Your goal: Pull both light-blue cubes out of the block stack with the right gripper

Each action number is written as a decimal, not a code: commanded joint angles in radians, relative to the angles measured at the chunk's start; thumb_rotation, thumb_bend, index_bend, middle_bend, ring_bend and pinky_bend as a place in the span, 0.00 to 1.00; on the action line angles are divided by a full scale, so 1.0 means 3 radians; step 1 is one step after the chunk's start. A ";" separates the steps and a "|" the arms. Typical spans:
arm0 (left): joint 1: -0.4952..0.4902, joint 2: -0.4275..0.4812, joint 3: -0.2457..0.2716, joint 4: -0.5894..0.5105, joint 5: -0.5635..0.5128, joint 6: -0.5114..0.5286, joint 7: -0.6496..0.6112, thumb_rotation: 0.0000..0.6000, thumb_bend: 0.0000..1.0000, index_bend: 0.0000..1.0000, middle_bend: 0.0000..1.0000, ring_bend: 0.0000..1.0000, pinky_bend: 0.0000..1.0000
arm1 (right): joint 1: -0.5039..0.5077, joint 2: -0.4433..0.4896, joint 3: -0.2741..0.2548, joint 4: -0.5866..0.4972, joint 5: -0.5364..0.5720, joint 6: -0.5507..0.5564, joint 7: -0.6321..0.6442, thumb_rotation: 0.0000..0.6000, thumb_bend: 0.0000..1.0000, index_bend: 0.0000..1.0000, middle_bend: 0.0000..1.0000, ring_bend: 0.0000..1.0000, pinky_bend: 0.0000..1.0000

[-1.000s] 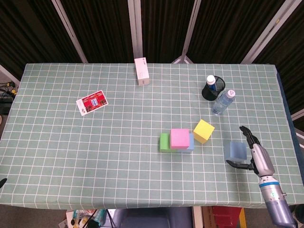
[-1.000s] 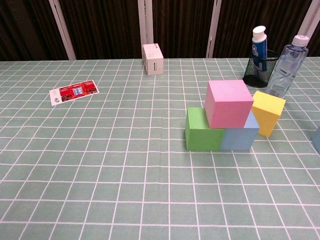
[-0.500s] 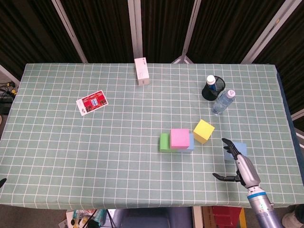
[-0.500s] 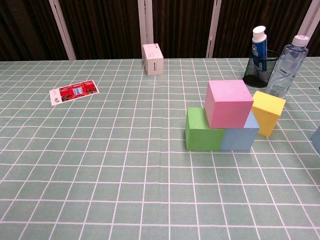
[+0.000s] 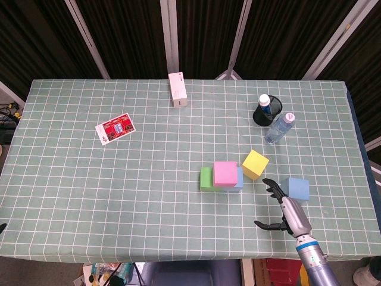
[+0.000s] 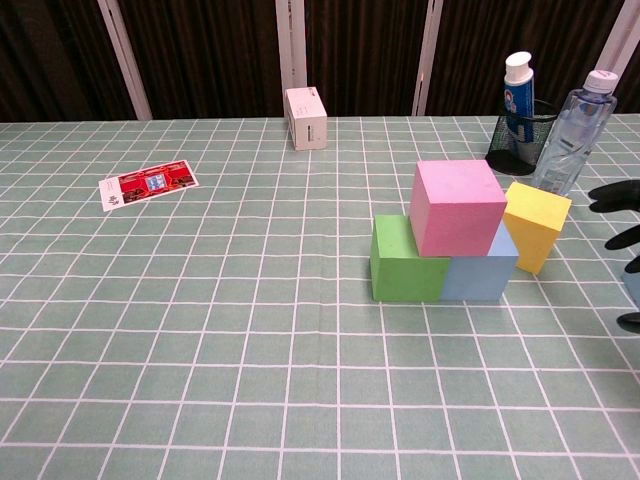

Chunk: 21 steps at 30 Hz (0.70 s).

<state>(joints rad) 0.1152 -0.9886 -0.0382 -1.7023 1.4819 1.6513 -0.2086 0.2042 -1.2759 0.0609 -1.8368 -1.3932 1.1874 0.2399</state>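
You have the checked green table (image 5: 119, 179) with the block stack in its right half and your right hand (image 5: 280, 205) near the front edge. Of the left hand only a fingertip shows, at the head view's left edge.

The stack sits to the left of and slightly beyond that hand. A green cube (image 5: 206, 179) and a light-blue cube (image 5: 239, 179) form the base, side by side and touching. A pink cube (image 5: 225, 173) rests across both. A yellow cube (image 5: 255, 164) leans tilted against the stack's right rear, touching or nearly touching the trapped blue one; the chest view does not settle which.

The other light-blue cube (image 5: 295, 188) already lies apart on the cloth, just to the right of the hand.

The hand is spread and holds nothing. Its fingers point toward the stack, and the fingertips (image 6: 612, 195) enter the chest view at the right edge.

My judgement: one cube is out and one remains. The trapped cube's front face and the front part of its right face are exposed. The green cube blocks the left. The pink cube loads it from above and may tip as the cube leaves.

The cloth between hand and stack is open. The table's front edge lies near behind the hand. A water bottle (image 5: 279, 128) and a black mesh cup (image 5: 262, 112) stand well beyond.
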 commanded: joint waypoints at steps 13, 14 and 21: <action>0.0002 0.0004 0.0002 -0.0003 0.0002 -0.0002 -0.0002 1.00 0.18 0.12 0.00 0.00 0.00 | 0.0315 -0.0388 0.0255 0.0450 0.0757 -0.0473 -0.0251 1.00 0.13 0.12 0.15 0.28 0.27; 0.0003 0.0004 0.0002 -0.0003 0.0002 0.0000 -0.0005 1.00 0.18 0.12 0.00 0.00 0.00 | 0.0363 -0.0421 0.0281 0.0500 0.0836 -0.0546 -0.0279 1.00 0.13 0.12 0.15 0.28 0.27; -0.0003 0.0005 0.0008 -0.0004 0.0014 -0.0012 0.0000 1.00 0.18 0.12 0.00 0.00 0.00 | 0.0659 -0.0672 0.0472 0.0820 0.1188 -0.0856 -0.0429 1.00 0.13 0.12 0.16 0.28 0.27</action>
<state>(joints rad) 0.1145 -0.9870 -0.0359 -1.7036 1.4863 1.6478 -0.2087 0.3829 -1.4588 0.1855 -1.6105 -1.0563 0.9494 0.1235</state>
